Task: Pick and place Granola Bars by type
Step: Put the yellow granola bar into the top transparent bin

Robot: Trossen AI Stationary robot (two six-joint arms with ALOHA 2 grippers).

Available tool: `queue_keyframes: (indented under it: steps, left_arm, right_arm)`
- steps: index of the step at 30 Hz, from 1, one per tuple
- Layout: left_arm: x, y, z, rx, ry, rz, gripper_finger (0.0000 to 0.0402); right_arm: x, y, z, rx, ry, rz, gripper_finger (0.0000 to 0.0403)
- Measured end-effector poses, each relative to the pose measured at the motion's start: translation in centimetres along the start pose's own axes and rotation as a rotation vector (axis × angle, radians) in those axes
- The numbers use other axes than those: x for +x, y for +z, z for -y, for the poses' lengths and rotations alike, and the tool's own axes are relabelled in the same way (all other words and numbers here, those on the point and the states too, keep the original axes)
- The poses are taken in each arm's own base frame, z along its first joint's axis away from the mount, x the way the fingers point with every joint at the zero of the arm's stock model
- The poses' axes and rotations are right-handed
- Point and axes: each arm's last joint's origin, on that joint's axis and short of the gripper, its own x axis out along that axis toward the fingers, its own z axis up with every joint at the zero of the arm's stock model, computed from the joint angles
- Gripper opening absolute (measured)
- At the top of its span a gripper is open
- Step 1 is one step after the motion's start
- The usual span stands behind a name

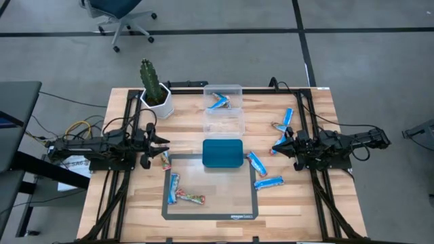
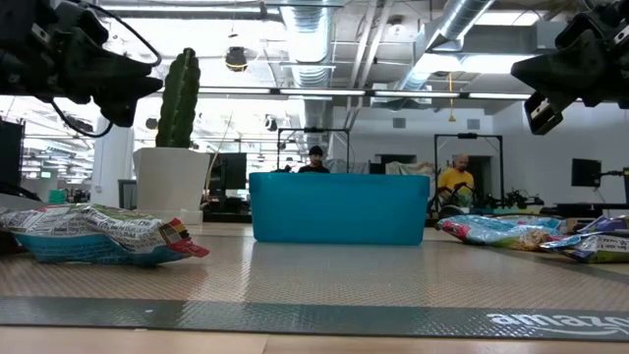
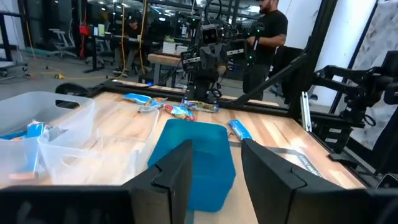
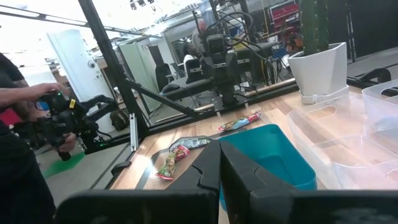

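Left gripper (image 1: pixel 163 146): raised above the table's left side, just beside the cactus pot (image 1: pixel 157 103); fingers (image 3: pixel 177 171) part-way apart, nothing between them.

Bars, left group: one multicoloured bar (image 1: pixel 165 160) near the left gripper at the mat's (image 1: pixel 210 215) corner; one blue bar (image 1: pixel 173 188) and one multicoloured bar (image 1: pixel 192 198) on the mat, touching at one end.

Clear box (image 1: pixel 224 115): two compartments at the table's far middle; the far one holds a blue bar (image 1: pixel 218 102), the near one looks bare.

Teal tray (image 1: pixel 223 153): just in front of the box, apparently nothing in it.

Bars, right group: blue bars (image 1: pixel 256 163), (image 1: pixel 268 182) beside the tray; more (image 1: pixel 285 120), (image 1: pixel 279 144) nearer the right arm.

Right gripper (image 1: pixel 287 145): raised above the right side, fingers (image 4: pixel 208 171) pressed together, holding nothing.

Handling, judged: bars light, flat, in crinkly slick foil; the wrapper gives, the core is likely firm. Best pinched across the narrow width at mid-length, not by the crimped ends.
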Motion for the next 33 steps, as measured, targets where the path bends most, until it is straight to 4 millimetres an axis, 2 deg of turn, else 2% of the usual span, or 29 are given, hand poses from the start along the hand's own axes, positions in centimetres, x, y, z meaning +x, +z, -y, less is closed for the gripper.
queue_keyframes:
  steps: [26, 28, 33]
  left_arm:
    - [0.00, -0.06, -0.02, -0.024, 0.005, -0.005, 0.0129]
    - [0.00, -0.06, -0.02, -0.025, 0.005, -0.005, 0.0129]
    - [0.00, -0.07, -0.02, -0.025, 0.005, -0.005, 0.0129]
  right_arm:
    - [0.00, 0.05, -0.01, 0.014, 0.001, 0.005, 0.0000]
    - [-0.01, 0.27, -0.09, 0.158, 0.011, 0.028, 0.0000]
    - [-0.02, 0.68, -0.03, 0.653, 0.008, 0.081, 0.0000]
